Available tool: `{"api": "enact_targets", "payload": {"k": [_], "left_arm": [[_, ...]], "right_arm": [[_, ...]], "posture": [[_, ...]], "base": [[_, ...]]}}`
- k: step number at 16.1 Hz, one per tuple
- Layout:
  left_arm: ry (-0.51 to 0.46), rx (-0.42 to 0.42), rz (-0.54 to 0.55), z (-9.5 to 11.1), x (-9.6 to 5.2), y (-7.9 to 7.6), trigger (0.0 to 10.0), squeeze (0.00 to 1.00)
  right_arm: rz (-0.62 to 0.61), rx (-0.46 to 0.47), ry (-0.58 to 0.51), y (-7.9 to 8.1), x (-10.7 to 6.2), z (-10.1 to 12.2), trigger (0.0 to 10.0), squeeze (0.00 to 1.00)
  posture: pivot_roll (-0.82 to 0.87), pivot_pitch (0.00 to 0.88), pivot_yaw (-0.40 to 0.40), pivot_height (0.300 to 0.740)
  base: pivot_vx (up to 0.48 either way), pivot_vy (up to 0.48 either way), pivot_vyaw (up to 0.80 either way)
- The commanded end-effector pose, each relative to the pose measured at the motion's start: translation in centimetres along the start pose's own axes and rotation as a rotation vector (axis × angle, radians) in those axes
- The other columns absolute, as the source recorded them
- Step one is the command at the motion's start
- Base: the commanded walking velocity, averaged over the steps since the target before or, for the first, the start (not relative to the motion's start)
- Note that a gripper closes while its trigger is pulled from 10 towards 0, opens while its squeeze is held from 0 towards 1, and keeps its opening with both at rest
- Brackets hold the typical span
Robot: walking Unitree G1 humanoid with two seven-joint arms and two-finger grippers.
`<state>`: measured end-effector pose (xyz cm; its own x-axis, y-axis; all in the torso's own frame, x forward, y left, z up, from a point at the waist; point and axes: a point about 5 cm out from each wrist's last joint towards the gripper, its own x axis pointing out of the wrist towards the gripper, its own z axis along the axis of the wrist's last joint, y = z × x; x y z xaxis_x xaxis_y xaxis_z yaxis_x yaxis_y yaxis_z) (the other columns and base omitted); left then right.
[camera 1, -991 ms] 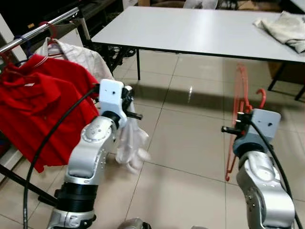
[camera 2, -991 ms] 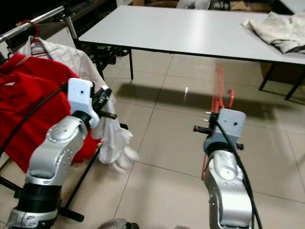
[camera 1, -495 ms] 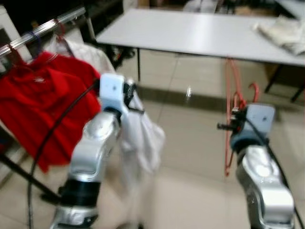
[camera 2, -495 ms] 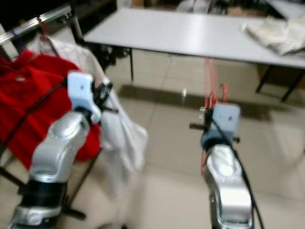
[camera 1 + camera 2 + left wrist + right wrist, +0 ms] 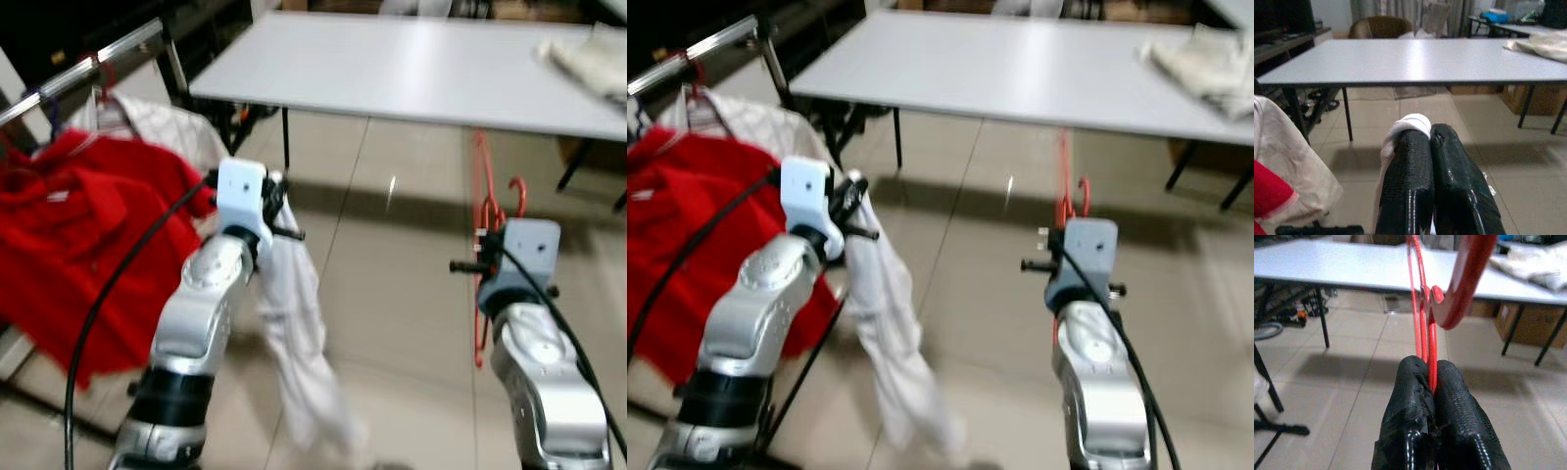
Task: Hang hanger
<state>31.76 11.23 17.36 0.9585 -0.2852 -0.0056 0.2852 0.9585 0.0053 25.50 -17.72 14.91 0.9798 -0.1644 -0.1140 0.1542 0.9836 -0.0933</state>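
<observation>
Hanger (image 5: pixel 1426 308), thin red plastic with a thick curved hook (image 5: pixel 1464 279), sits clamped between the closed fingers of my right gripper (image 5: pixel 1431 382), on the right side of the scene over the tiled floor (image 5: pixel 392 294) and nearer than the long grey table (image 5: pixel 411 64). From the head camera I see its frame (image 5: pixel 482 211) standing almost upright, long axis vertical, one end rising above the gripper toward the table edge and the other dropping beside the silver forearm; the hook stands just beside the frame, its curve at the top. My left gripper (image 5: pixel 1430 139) is clenched on a white garment (image 5: pixel 294 323), which hangs limp from the fingers toward the floor; its lower part is blurred. At the far left, a metal rail (image 5: pixel 88 64) carries a red shirt (image 5: pixel 78 235) and a pale checked garment (image 5: pixel 157 122) on hangers. A crumpled light cloth (image 5: pixel 1205 64) lies on the far right end of the table.
</observation>
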Motion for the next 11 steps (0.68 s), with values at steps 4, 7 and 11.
{"api": "enact_targets", "payload": {"k": [4,7,11], "left_arm": [[-0.034,0.02,0.066,0.3,-0.6,1.2,10.0,0.0],[-0.046,0.028,0.071,0.6,-0.7,1.3,10.0,0.0],[-0.044,0.026,0.052,0.6,-0.2,1.2,10.0,0.0]], "right_arm": [[0.06,0.0,-0.011,0.5,0.6,0.5,10.0,0.0],[0.074,-0.014,-0.035,0.7,1.1,1.0,10.0,0.0],[0.053,-0.014,-0.037,0.4,0.8,0.9,10.0,0.0]], "posture": [[-0.04,0.0,-0.004,0.74],[-0.03,0.0,0.004,0.74],[-0.05,0.0,0.033,0.74]], "base": [[0.365,0.0,-0.4],[0.363,0.0,-0.43],[0.361,0.0,0.0]]}}
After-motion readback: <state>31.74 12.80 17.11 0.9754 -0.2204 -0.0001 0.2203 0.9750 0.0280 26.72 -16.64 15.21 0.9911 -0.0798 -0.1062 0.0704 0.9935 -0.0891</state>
